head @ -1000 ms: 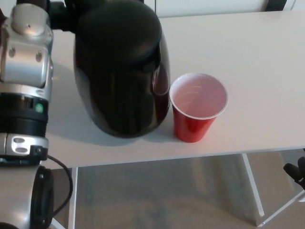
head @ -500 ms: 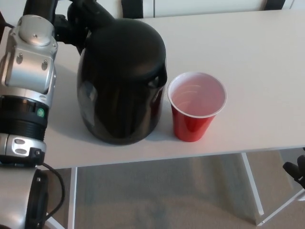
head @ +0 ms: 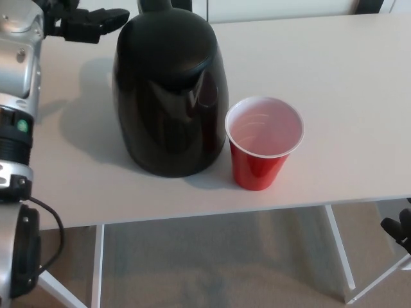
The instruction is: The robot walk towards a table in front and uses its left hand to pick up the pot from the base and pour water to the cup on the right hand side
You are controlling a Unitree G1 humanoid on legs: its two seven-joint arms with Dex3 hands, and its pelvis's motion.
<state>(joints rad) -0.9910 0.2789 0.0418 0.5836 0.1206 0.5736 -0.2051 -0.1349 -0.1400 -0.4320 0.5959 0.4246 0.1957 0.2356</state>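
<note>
One slip is likely: the glossy black rounded pot (head: 170,93) stands upright on the white table (head: 347,83), touching the red plastic cup (head: 264,151), so the released, empty left hand (head: 87,24) could topple it by nudging the pot.

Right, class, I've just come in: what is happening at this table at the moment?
A humanoid robot stands at a white table. A black pot stands upright on it, next to a red cup. The robot's left hand is beside the pot's top, fingers apart, holding nothing. Nothing is being poured. Only a bit of the right hand shows, below the table edge.
</note>
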